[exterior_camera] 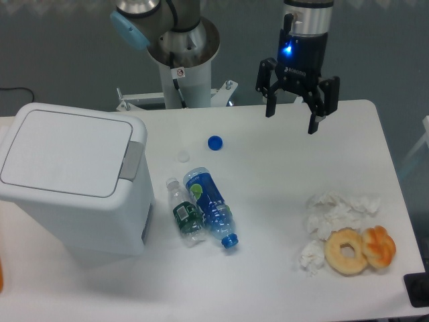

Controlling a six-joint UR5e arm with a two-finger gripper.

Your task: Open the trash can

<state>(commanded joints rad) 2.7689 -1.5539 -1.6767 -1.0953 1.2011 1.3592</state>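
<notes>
White trash can [70, 176] sat shut at the tabletop's left edge; gripper [291, 123] hung spread, empty, well apart.

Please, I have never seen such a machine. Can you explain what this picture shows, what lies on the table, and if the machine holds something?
This is one picture from a fixed camera that looks down on a white table from the front. The grey column at the top is the wrist of a robot arm. The black part with a blue light is its hand, with two fingers spread open. It hangs over the far side of the table and holds nothing.

On the left stands a big white trash can; its lid is closed, with a grey push-tab on the edge. In the middle lie two plastic bottles side by side, one with a blue label and a smaller clear one, and behind them a loose blue cap. On the right are crumpled tissues and two doughnuts.
</notes>
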